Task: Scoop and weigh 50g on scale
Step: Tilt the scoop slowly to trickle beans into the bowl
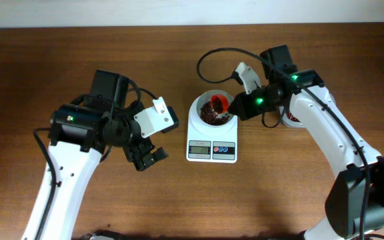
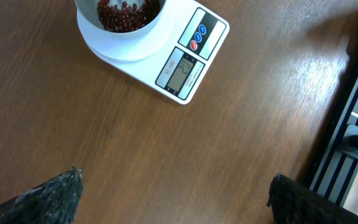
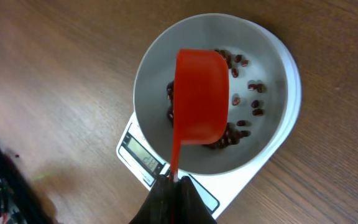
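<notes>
Standing nearest on the brown wooden worktop [image 1: 59, 53]: left arm [image 1: 79, 133], white and black, its jaws released and spread wide with nothing between them. The two dark fingertips [image 2: 48, 196] sit well apart at the lower corners of the left wrist view, over bare wood, to the left of the scale and clear of it. Next in: the scale [image 1: 211, 151], white and flat, its grey display and small round buttons on the near edge. Digits show on the display, and they read about 20. On its platform, one round white bowl [image 1: 197, 105], upright. Within the bowl, the beans [image 1: 209, 115], small, dark reddish-brown, lying loose across the bottom in a shallow heap that leaves part of the white floor bare. Over the bowl, one red scoop [image 1: 219, 103], its cup above the beans and within the rim, its solid outer face turned to the right wrist camera. Its thin handle runs back into the right jaws, which are clenched on it. Behind and to the right: right arm [image 1: 325, 127], white with black joints, green lamps lit. Farthest: one black cable [image 1: 209, 63], looped above the worktop behind the bowl.
</notes>
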`<action>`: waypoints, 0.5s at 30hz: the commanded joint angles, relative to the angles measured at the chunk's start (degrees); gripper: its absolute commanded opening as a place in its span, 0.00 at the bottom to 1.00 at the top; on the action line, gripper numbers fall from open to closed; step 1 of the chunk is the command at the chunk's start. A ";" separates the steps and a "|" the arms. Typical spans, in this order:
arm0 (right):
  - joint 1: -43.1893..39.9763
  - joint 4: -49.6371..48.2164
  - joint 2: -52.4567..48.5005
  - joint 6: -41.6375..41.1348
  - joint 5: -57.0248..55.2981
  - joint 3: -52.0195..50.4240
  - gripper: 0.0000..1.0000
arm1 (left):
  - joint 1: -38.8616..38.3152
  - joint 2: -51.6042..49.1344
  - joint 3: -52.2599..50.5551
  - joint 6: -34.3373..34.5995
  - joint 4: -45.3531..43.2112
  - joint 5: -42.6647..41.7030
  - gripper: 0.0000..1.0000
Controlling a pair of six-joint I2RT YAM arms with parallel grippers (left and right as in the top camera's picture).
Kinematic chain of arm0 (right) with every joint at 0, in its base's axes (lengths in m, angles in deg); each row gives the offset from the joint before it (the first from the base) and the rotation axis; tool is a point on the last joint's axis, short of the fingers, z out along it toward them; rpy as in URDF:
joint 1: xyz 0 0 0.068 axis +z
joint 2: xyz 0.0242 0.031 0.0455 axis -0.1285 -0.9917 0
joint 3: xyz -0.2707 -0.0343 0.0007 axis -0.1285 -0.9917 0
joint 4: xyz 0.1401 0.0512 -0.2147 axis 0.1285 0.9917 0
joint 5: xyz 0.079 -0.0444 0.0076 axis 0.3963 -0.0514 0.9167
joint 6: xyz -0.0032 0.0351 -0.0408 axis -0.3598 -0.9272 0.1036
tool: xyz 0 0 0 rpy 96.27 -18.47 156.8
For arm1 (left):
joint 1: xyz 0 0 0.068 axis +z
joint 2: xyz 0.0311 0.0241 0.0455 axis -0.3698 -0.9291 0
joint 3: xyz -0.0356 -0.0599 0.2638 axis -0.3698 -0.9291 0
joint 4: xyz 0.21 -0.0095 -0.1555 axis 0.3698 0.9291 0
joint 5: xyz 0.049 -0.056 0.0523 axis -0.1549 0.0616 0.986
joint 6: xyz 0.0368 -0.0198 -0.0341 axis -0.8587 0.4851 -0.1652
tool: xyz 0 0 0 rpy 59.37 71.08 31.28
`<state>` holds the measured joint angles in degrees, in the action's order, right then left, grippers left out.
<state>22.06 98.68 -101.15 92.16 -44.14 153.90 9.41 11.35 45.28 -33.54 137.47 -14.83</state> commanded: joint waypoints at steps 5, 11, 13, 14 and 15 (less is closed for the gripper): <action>0.35 -0.33 1.73 1.36 0.94 1.27 0.04 | 0.20 0.76 -0.48 -0.87 0.04 -0.24 0.99; 0.35 -0.44 1.73 1.92 1.27 1.27 0.04 | 0.20 0.76 -0.48 -0.87 0.04 -0.24 0.99; 0.37 -0.72 1.73 -0.26 -1.55 1.27 0.04 | 0.20 0.76 -0.48 -0.87 0.04 -0.24 0.99; 0.35 -0.68 1.73 -0.46 -1.31 1.27 0.04 | 0.20 0.76 -0.48 -0.87 0.04 -0.24 0.99; 0.35 -0.70 1.73 0.07 0.13 1.27 0.04 | 0.20 0.76 -0.48 -0.87 0.04 -0.24 0.99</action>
<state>22.06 98.16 -101.15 92.75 -44.80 153.90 9.41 11.35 45.28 -33.54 137.49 -14.83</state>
